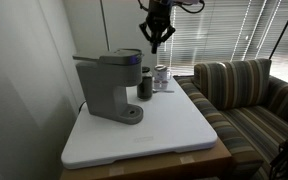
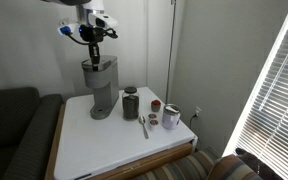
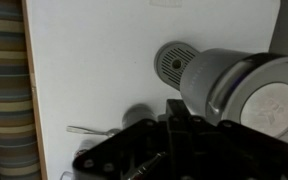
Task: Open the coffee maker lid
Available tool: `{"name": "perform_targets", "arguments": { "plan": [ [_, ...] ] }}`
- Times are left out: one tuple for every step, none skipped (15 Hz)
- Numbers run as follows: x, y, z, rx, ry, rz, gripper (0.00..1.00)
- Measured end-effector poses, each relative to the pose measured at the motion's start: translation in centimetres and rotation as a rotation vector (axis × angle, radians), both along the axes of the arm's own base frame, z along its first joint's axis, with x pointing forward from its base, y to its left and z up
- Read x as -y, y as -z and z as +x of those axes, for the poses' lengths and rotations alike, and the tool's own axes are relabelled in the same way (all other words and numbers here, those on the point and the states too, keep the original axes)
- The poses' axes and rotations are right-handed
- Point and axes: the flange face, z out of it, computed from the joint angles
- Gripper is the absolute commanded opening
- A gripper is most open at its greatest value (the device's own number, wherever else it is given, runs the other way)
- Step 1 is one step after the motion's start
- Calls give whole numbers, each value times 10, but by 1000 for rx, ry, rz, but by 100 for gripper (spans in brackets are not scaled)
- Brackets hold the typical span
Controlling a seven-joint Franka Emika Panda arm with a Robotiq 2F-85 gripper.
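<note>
1. While the lid (image 1: 114, 56) lies shut and flat on the head of the coffee maker (image 1: 108, 88), the tool (image 1: 156, 44) hangs in the air above it, clear of the machine and touching nothing.
2. Both exterior views show the tool pointing straight down. Its fingers are drawn fully together. It has hold of nothing.
3. Below the tool, the coffee maker stands upright on the white surface (image 1: 154, 130), near the wall, with its round drip base (image 1: 130, 115) under the overhanging head.
4. Seen in the wrist view, the gray head (image 3: 246, 92) lies just ahead of the tool's dark body, and the drip base shows beside it on the surface.
5. Lower than the tool and just beside the machine stands a dark jar (image 1: 145, 86), with small pods and a white canister next to it.
6. Near the jar, a spoon (image 2: 144, 126) lies flat on the surface.
7. Farther out, a striped sofa (image 1: 246, 92) stands beside the surface, and window blinds (image 1: 224, 30) hang behind the tool.
</note>
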Motion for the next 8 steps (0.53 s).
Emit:
{"name": "perform_targets", "arguments": {
  "plan": [
    [0,4,0,21,30,22,0],
    [1,8,-1,40,57,45,0],
    [2,14,-2,59,85,69,0],
    [3,19,-5,78,114,91,0],
    [5,23,-8,95,142,111,0],
    [8,27,-13,112,171,128,0],
    [10,30,-19,130,199,145,0],
    [13,33,-25,147,225,159,0]
  ]
}}
